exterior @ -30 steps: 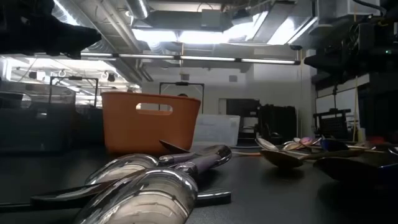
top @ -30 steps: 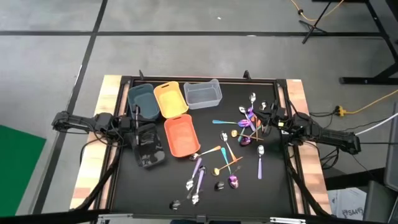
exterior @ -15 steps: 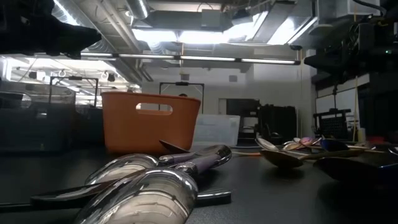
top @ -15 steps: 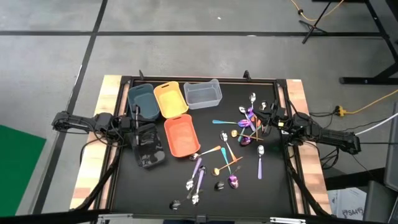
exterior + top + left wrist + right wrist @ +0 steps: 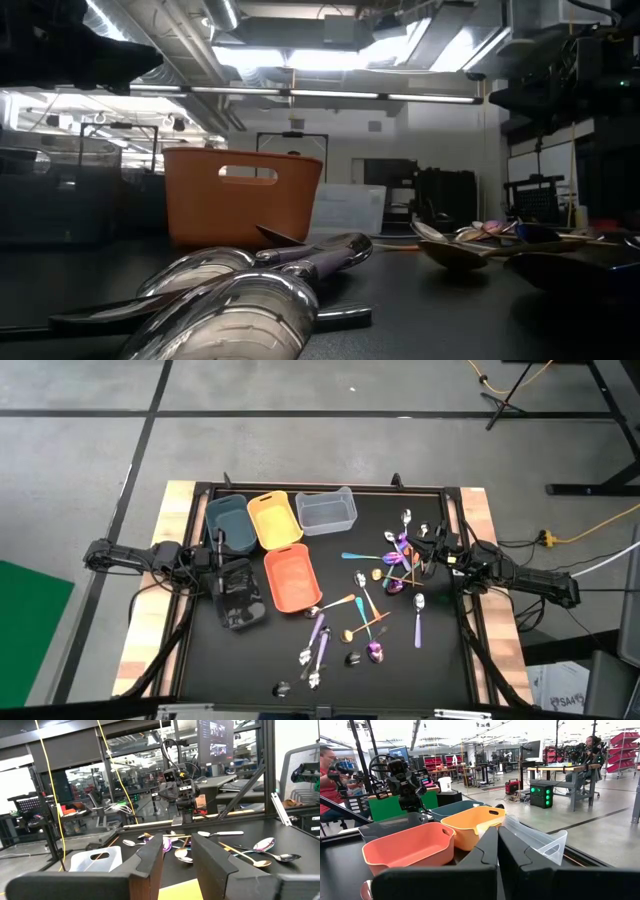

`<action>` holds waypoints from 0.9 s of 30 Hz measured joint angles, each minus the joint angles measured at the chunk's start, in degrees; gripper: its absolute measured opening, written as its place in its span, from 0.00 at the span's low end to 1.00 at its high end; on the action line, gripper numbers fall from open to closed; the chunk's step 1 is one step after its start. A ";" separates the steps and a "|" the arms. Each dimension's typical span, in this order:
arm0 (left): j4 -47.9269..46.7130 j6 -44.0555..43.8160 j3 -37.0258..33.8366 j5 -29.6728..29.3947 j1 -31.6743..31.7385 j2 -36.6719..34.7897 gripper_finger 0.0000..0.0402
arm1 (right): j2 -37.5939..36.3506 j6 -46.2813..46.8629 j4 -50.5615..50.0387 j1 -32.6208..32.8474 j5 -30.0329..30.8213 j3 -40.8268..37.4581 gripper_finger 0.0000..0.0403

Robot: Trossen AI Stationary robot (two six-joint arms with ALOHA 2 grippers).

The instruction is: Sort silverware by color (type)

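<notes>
On your black table all silverware lies unsorted beside empty-looking bins, left gripper parted and empty, right gripper closed on nothing.

Honestly nothing has changed over the last second. The left gripper hasn't budged from its spot by the bins and its fingers are parted just as wide as before. The right gripper is in the same place too, fingers pressed together exactly like earlier. The silverware scattered beside it lies just as it did.
</notes>
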 joint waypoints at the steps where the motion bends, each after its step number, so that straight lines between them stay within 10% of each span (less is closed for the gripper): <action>1: 0.01 0.00 -0.01 0.00 0.00 0.00 0.24 | 0.00 0.00 0.00 0.00 -0.02 0.02 0.00; 17: 0.01 -0.04 -0.02 0.00 0.01 0.00 0.24 | 0.00 0.40 0.36 0.00 0.02 0.02 0.01; 27: 0.01 -0.05 0.00 0.00 -0.01 0.00 0.24 | -0.02 7.19 3.74 0.00 -0.14 0.02 0.28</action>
